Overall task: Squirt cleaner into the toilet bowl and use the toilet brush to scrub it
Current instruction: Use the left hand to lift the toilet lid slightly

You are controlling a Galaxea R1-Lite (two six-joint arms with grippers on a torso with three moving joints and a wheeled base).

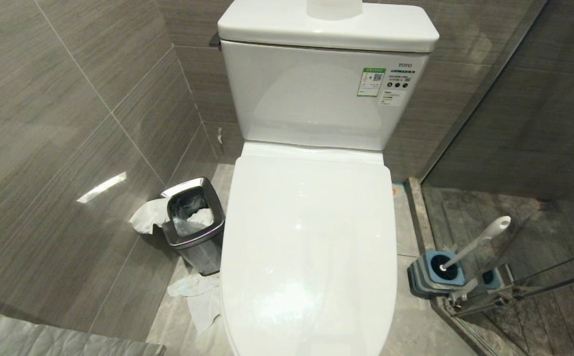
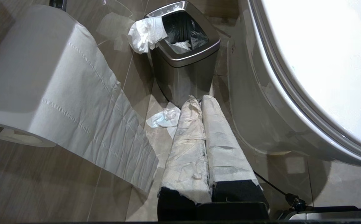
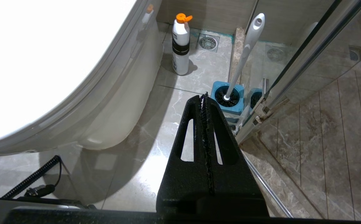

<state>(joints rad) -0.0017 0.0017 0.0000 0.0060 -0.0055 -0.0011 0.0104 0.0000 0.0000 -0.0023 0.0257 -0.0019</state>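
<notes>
The toilet bowl (image 1: 307, 237) fills the middle of the head view with its white lid down, so the basin is hidden and no cleaner shows. The toilet brush (image 1: 475, 244) leans in its blue-and-grey holder (image 1: 438, 272) on the floor to the right. My left gripper (image 2: 199, 98), its fingers wrapped in white paper, hangs shut and empty low beside the bowl's left flank (image 2: 255, 102). My right gripper (image 3: 203, 96) is shut and empty above the floor, just short of the brush holder (image 3: 228, 99); the brush handle (image 3: 246, 53) rises beyond it. Neither arm shows in the head view.
A white bottle with an orange cap (image 3: 180, 43) stands on the floor by the toilet's base. A steel waste bin (image 1: 193, 222) with tissue sits left of the toilet, with crumpled paper (image 1: 198, 291) below it. A toilet roll (image 2: 43, 77) hangs nearby. A glass shower partition (image 1: 514, 148) bounds the right.
</notes>
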